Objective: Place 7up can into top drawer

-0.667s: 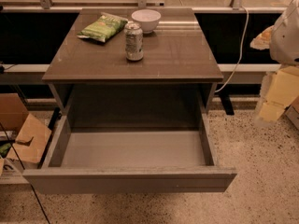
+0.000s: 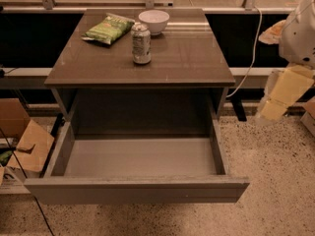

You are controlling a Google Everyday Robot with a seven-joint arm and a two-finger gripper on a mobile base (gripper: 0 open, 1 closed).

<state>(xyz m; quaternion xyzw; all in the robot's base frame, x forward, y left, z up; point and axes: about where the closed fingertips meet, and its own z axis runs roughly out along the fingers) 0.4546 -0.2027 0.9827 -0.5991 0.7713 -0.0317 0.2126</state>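
Observation:
The 7up can (image 2: pixel 141 43) stands upright on the brown table top (image 2: pixel 187 58), left of its middle, in front of the white bowl. The top drawer (image 2: pixel 138 157) is pulled fully open below the table top, and its grey floor holds nothing. My gripper (image 2: pixel 281 96) hangs at the far right of the view, beside the table's right edge and above the floor. It is well apart from the can and holds nothing that I can see.
A green chip bag (image 2: pixel 107 29) and a white bowl (image 2: pixel 153 20) lie at the back of the table top. Cardboard boxes (image 2: pixel 24 141) sit on the floor left of the drawer. A white cable (image 2: pixel 253 53) hangs behind the table on the right.

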